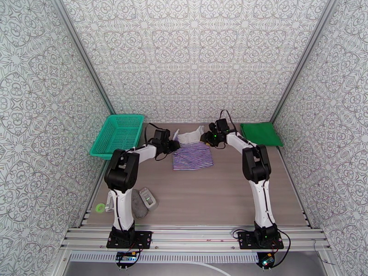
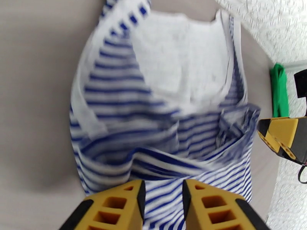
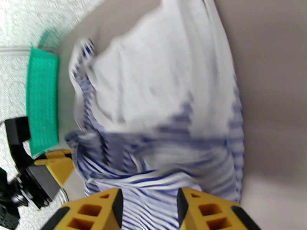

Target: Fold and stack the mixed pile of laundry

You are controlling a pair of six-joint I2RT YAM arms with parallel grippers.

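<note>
The striped top (image 1: 193,156) lies at the far middle of the table (image 1: 207,198), btwn the two arms. It is partly spread, w/ its white inside (image 2: 169,69) turned up. It is not gripped; an open gripper is at each side. Striped cloth is seen passing btwn the fingers of the left gripper (image 2: 163,206), and the same is seen at the right gripper (image 3: 147,209). Both sets of jaws are open over the fabric.

A two-point hold would keep one edge straight and taut while it is carried over for a fold. The cloth is blurred in both wrist views, so exact creases can't be read.

The green shirt (image 1: 261,133) is laid flat and folded at the far right corner, well apart from the top. It is prob. meant as the stack base, w/ the top to be set on it once folded.

The teal basket (image 1: 117,134) is parked far left, beside the left arm's reach. The grey objects (image 1: 145,201) lie near the left arm's base, away from the work.
</note>
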